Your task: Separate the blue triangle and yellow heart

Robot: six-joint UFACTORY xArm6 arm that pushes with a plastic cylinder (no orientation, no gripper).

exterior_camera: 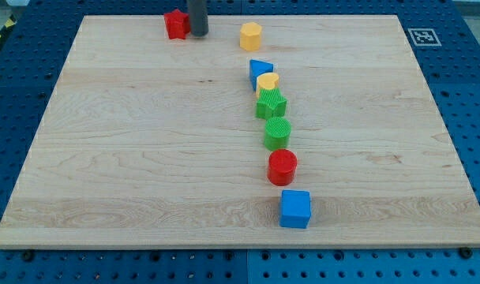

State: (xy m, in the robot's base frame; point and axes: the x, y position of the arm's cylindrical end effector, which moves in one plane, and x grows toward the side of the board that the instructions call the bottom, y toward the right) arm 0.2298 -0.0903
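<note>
Dark rod tip (198,35) at view's top, touching right side of red star-shaped block (175,24); no jaws on it, just a bare rod, holding nothing. Blue triangle block (260,72) and small yellow heart block (268,81) touching, heart overlapping triangle's lower right, well apart from tip. Below: green star block (271,104), green ridged cylinder (277,132), red cylinder (283,167), blue cube (295,209) in a line. Yellow hexagonal block (251,35) above triangle. Pair touching side by side, so probably needs wedging between. Light wooden board (129,158).

Triangle (260,71) touches heart (268,81) at its lower right; tool tip (198,35) far upper left.
</note>
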